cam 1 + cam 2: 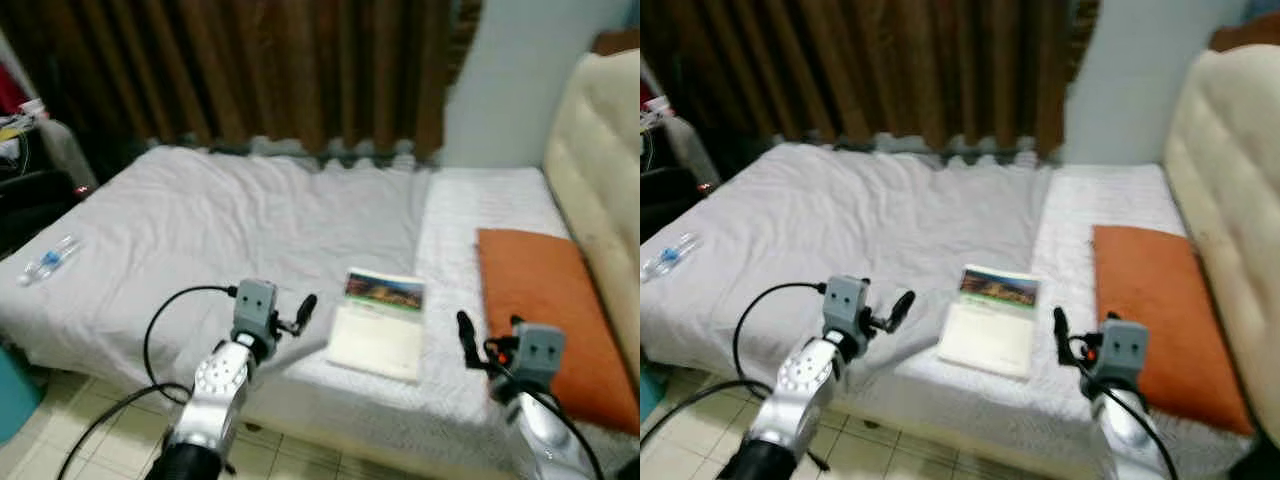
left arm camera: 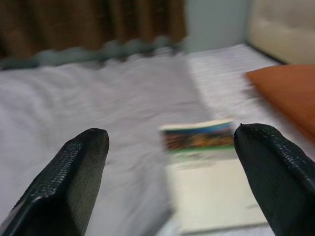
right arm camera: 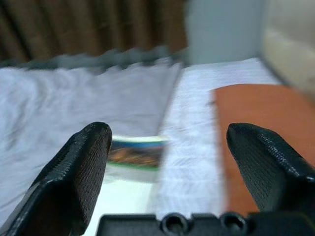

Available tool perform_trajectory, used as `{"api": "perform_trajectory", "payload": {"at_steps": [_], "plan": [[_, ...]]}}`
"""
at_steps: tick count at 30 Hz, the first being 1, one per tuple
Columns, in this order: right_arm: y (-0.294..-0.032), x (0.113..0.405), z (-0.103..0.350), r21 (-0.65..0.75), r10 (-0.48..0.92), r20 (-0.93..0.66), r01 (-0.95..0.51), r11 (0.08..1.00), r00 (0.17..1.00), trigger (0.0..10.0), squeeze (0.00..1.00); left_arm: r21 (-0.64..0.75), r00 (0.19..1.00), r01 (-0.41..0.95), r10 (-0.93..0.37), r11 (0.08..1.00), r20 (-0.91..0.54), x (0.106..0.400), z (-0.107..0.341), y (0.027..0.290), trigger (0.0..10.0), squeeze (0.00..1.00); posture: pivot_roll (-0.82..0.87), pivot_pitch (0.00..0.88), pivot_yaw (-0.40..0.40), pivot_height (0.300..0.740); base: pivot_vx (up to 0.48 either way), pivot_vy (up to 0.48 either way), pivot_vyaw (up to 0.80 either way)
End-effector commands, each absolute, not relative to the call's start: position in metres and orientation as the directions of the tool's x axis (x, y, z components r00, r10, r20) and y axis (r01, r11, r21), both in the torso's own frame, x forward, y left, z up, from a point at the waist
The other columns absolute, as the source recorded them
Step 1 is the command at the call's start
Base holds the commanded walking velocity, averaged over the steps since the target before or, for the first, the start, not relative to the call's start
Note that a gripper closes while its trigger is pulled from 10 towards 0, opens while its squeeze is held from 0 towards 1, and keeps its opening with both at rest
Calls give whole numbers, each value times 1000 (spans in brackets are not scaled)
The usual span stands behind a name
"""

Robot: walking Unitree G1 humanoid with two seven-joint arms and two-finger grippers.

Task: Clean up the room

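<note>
A white book (image 1: 380, 325) with a colourful picture strip along its far edge lies near the front edge of the bed (image 1: 230, 215). To its left my left gripper (image 1: 304, 310) hovers over the bed's front edge, open and holding nothing; the book (image 2: 206, 182) lies between and beyond its fingers (image 2: 69, 187). To the right of the book my right gripper (image 1: 466, 335) is also open and holding nothing, with the book (image 3: 133, 162) ahead of it. A clear plastic bottle (image 1: 48, 260) with a blue label lies on the bed's far left.
An orange pillow (image 1: 545, 300) lies on the bed's right side against a cream padded headboard (image 1: 600, 150). Brown curtains (image 1: 250, 70) hang behind the bed. Dark furniture with clutter (image 1: 25, 170) stands at the left. Pale tiled floor (image 1: 90, 420) runs along the bed's front.
</note>
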State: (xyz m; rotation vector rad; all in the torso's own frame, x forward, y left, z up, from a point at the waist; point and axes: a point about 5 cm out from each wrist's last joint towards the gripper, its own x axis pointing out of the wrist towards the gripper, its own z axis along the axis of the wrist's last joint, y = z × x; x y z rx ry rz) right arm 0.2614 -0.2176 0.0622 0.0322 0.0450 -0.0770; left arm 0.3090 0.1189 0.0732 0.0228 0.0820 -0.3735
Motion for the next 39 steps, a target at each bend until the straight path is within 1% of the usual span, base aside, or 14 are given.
{"api": "perform_trajectory", "payload": {"at_steps": [1,3,5,6,7,9,11,15,16,19,21,26,30,39], "plan": [[-210,251,58,-4,-36,-61,36,999,997,10000,0,18,936,343,-341,939,-83,302,69,123,10000,0,-96,22,54,740,0,0,0],[-210,247,58,-18,-31,-55,30,999,998,10000,0,18,938,340,-338,940,-76,300,69,124,10000,0,-96,22,54,740,0,0,0],[-213,233,59,-83,-28,-36,24,996,999,10000,0,43,943,332,-331,942,-16,290,77,127,10000,0,-95,30,43,740,0,0,0],[-217,222,56,-114,-47,-46,41,993,998,10000,0,45,938,344,-345,938,20,280,82,130,10000,0,-94,35,38,740,0,0,0],[-217,222,56,-114,-47,-46,41,993,998,10000,0,45,938,344,-345,938,20,280,82,130,10000,0,-94,35,38,740,0,0,0],[-221,203,50,-145,-71,-86,58,988,994,10000,0,15,922,383,-383,924,51,260,89,134,10000,0,-90,38,34,740,0,0,0],[-222,196,45,-168,-69,-122,48,985,990,10000,0,17,914,404,-404,915,32,252,87,133,10000,0,-84,40,16,740,0,0,0],[-221,206,45,-201,-22,-143,-8,980,990,10000,0,28,918,396,-396,918,15,260,80,124,10000,0,-94,38,-12,740,0,0,0],[-223,210,48,-205,-18,-136,-10,979,991,10000,0,23,919,394,-394,919,21,263,80,121,10000,0,-99,37,-35,740,0,0,0],[-231,220,56,-205,-22,-120,-3,979,992,10000,0,9,919,394,-394,919,25,267,81,114,10000,0,-108,36,-56,740,0,0,0],[-236,228,59,-180,-43,-108,23,983,993,10000,0,20,909,416,-416,909,2,267,80,111,10000,0,-108,34,-59,740,0,0,0],[-233,236,57,-124,-42,-113,28,992,993,10000,0,13,914,405,-404,914,-34,266,78,112,10000,0,-92,26,-44,740,282,259,0],[-220,246,50,-97,-4,-137,-10,995,991,10000,0,-1,934,353,-352,936,-59,271,76,119,10000,0,-71,22,-28,740,333,346,-711],[-210,259,49,-52,21,-127,-28,998,992,10000,0,29,932,354,-350,935,-92,278,77,120,10000,0,-63,36,-2,740,316,360,-794]]}}
